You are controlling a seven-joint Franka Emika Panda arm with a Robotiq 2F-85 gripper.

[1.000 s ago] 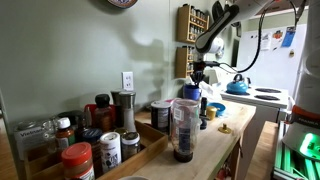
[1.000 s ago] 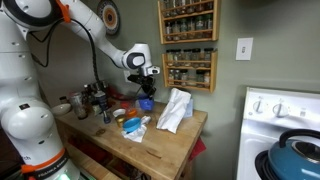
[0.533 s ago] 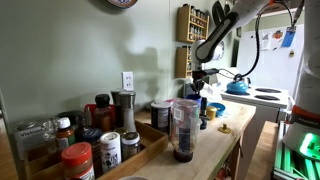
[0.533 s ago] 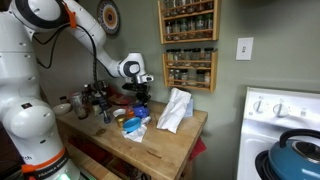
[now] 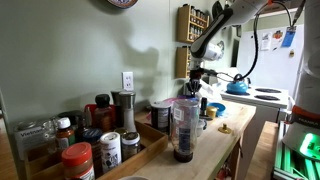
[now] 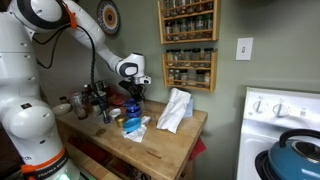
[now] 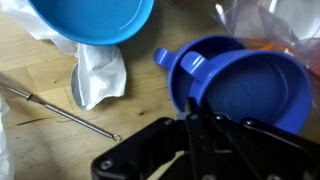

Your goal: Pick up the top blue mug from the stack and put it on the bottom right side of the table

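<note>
In the wrist view my gripper (image 7: 190, 115) is shut on the rim of the top blue mug (image 7: 250, 90), one finger inside and one outside. A second blue mug (image 7: 185, 62) with its handle to the left shows just behind and under it; I cannot tell whether they touch. In an exterior view the gripper (image 6: 133, 98) hangs low over the table (image 6: 175, 142) with the blue mug (image 6: 132, 114) in it. It also shows in an exterior view (image 5: 196, 82) past the clear jar (image 5: 183, 128).
A blue dish (image 7: 90, 18), a crumpled white cloth (image 7: 98, 70) and a thin metal rod (image 7: 60, 106) lie close by. A clear bag (image 6: 175, 108), jars and spice bottles (image 5: 100, 140) crowd the counter. The blue kettle (image 6: 300, 150) sits on the stove.
The gripper has come down and moved along the counter, away from the wall rack, carrying the blue mug; it now hangs much closer to the tabletop.
</note>
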